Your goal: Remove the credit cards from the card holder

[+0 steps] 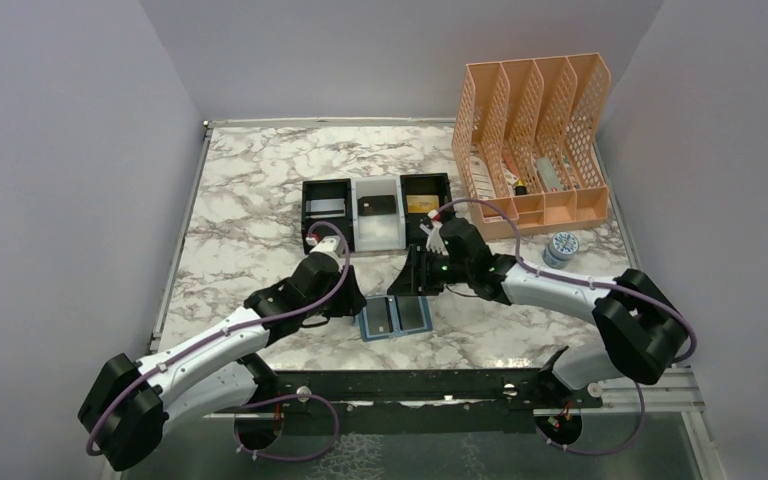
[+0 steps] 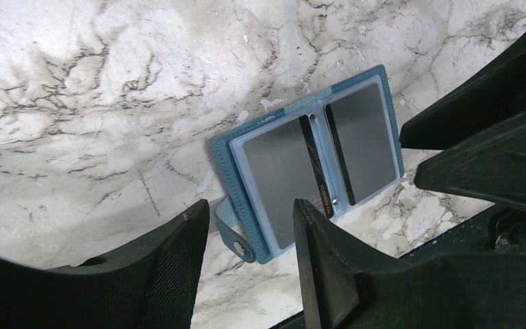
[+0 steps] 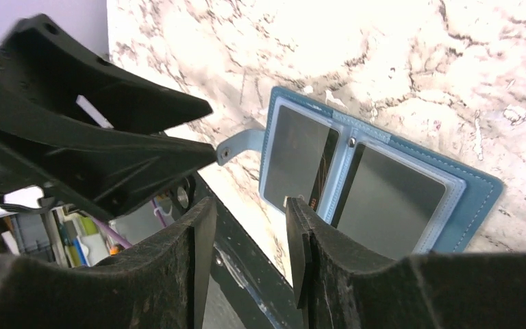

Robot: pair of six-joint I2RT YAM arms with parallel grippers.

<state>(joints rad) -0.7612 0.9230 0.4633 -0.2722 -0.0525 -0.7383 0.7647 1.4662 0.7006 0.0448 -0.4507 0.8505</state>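
- Top external view counts one card holder, lying open and flat on the marble table near its front edge, between the two grippers.
- Two credit cards sit in it, one silvery-grey card per panel, each with a dark stripe beside the spine.
- Three more cards lie in the one black-and-white tray further back, one to a compartment: a grey card on the left, a black card in the middle, a gold card on the right.
- One orange mesh rack stands at the far right, with one small round tin in front of it.
- The holder's long axis runs left to right across the table, slightly tilted. Its spine runs near to far, and its strap tab points toward the left arm's side.
- Each card's long sides run parallel to the spine.
- Left gripper hovers at the strap end, its jaws parted about halfway with nothing between them.
- Right gripper hangs over the holder's far long edge, its jaws likewise partly spread and holding nothing.
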